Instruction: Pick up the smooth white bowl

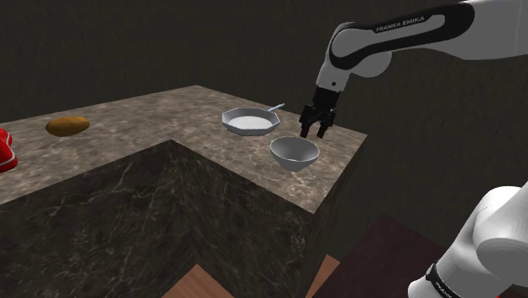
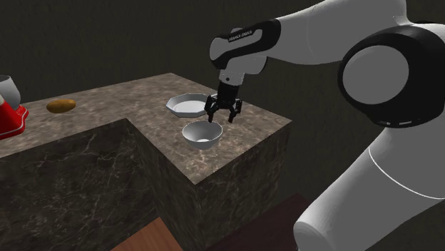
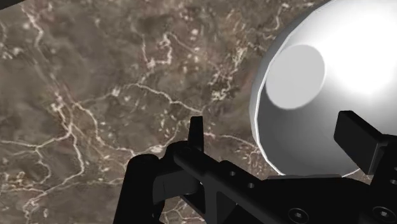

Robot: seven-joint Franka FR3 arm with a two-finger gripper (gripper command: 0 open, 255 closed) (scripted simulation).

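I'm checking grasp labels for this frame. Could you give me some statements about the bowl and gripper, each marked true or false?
1. The gripper is open. True.
2. The gripper clasps the white bowl. False: the bowl rests on the counter, unheld.
3. The bowl is upside down. False: its opening faces up.
4. A white pan sits on the same counter. True.
5. The brown lump lies inside the bowl. False: it lies on the counter, far toward the shoulder view's left.

A smooth white bowl [image 1: 294, 152] sits upright and empty on the marble counter [image 1: 127, 135], close to its corner edge.
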